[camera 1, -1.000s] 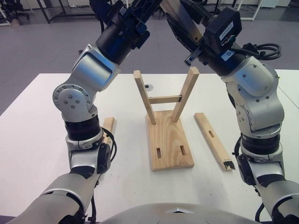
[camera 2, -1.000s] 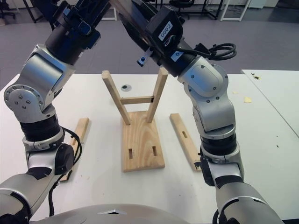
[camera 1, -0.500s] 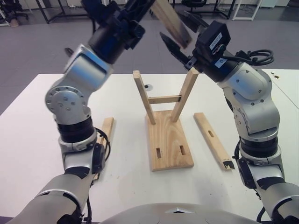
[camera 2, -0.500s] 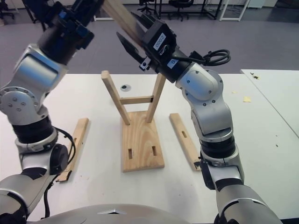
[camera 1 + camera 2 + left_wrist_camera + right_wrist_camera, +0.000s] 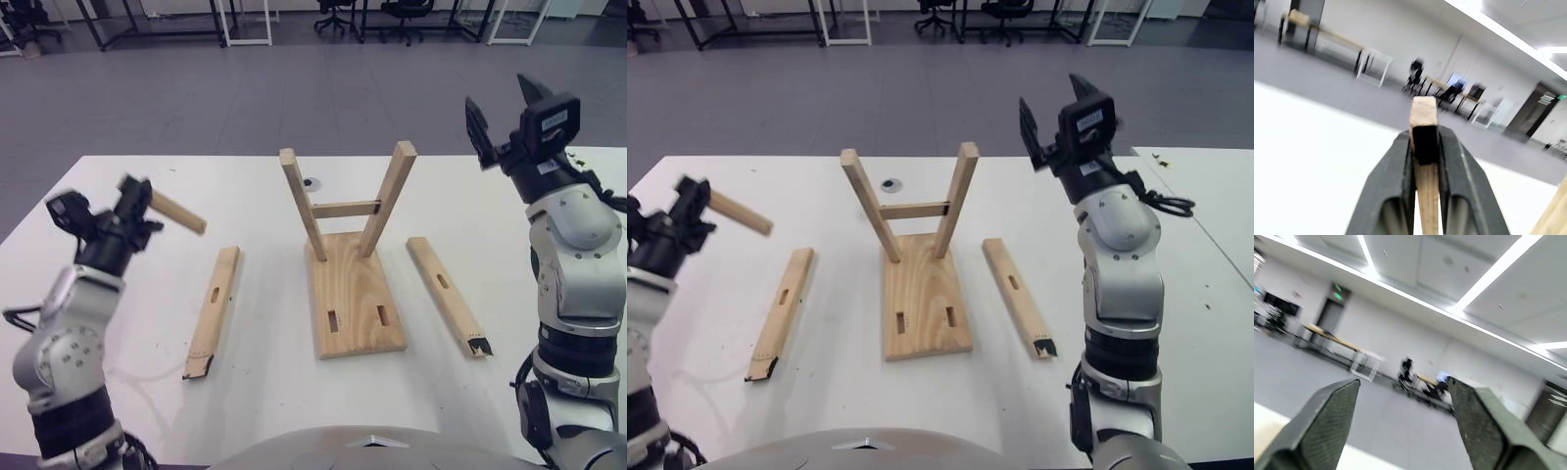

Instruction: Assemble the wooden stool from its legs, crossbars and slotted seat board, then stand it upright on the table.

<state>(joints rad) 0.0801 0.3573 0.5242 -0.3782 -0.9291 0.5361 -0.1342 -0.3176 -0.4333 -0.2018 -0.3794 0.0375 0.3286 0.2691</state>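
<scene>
The slotted seat board (image 5: 355, 302) lies flat mid-table with two legs (image 5: 300, 203) standing in its far slots, joined by a crossbar (image 5: 345, 209). One loose leg (image 5: 214, 310) lies left of the board, another loose leg (image 5: 448, 295) to its right. My left gripper (image 5: 137, 203) hovers over the table's left side, shut on a short wooden crossbar (image 5: 177, 211) that pokes out toward the middle; the crossbar (image 5: 1425, 147) sits clamped between its fingers. My right gripper (image 5: 506, 116) is raised at the far right, pointing up, open with nothing between its fingers (image 5: 1327, 423).
A small round grommet (image 5: 311, 181) sits in the tabletop behind the standing legs. A second table (image 5: 1200, 196) adjoins on the right. Chairs and table frames stand on the grey floor beyond.
Both arms swung apart from above the stool. The left gripper carried the crossbar down and left; the right gripper let go of it, opened, and drew back to the right.
</scene>
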